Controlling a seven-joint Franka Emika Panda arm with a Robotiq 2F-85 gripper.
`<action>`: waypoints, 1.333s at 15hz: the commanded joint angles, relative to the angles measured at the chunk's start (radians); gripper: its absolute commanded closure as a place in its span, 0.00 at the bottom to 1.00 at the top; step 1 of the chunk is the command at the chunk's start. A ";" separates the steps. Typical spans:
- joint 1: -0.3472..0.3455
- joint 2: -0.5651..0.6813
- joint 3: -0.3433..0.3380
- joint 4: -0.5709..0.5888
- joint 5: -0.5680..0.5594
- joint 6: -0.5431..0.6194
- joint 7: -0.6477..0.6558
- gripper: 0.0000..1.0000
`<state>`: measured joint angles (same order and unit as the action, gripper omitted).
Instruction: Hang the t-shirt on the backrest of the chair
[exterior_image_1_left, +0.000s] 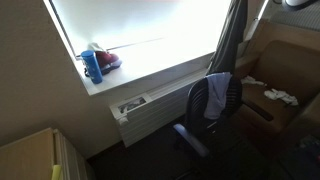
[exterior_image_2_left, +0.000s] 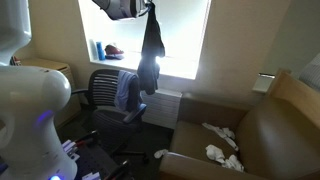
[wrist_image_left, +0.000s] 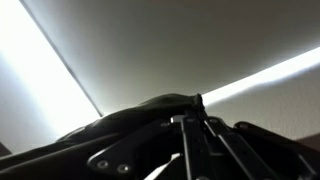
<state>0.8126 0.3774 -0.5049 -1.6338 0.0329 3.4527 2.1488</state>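
- The gripper (wrist_image_left: 192, 140) is filling the bottom of the wrist view, its jaws clamped together on dark fabric of the t-shirt (wrist_image_left: 150, 108), which is bunching up around them.
- Behind the fabric, the wrist view is showing the window shade, its bright edges and some wall.
- In an exterior view the gripper (exterior_image_2_left: 146, 8) is sitting at the top edge of the frame, up in front of the window (exterior_image_2_left: 180, 35).
- The t-shirt (exterior_image_2_left: 150, 50) is hanging straight down from it as a long dark drape, off the floor and clear of the sill.
- In the exterior view from above, the t-shirt (exterior_image_1_left: 232, 42) is running off the top edge, so the gripper itself is not showing there.
- The chair (exterior_image_2_left: 108, 95) is standing just below and beside the t-shirt, near the wall under the window.
- The hem is hanging just above the backrest (exterior_image_1_left: 222, 100); cannot tell whether it is touching.
- A bluish cloth (exterior_image_2_left: 126, 90) is already lying over the backrest.
- The white robot base (exterior_image_2_left: 30, 120) is taking up the near corner of the exterior view that shows the gripper.
- The brown armchair (exterior_image_2_left: 270, 135) is standing beside the chair, with white rags (exterior_image_2_left: 222, 150) lying on its seat.
- Farther back, a blue bottle (exterior_image_1_left: 93, 65) is standing upright on the window sill (exterior_image_1_left: 150, 72), with a red object (exterior_image_1_left: 108, 60) touching it.
- A radiator (exterior_image_1_left: 150, 108) is sitting below the sill.
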 joint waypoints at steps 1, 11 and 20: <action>0.064 0.059 0.074 0.135 -0.056 0.000 -0.018 0.99; -0.326 0.114 0.683 0.395 -0.398 0.005 0.031 0.99; -0.569 0.127 1.086 0.323 -0.658 -0.051 0.125 0.96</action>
<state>0.2434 0.5049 0.5822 -1.3113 -0.6249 3.4015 2.2738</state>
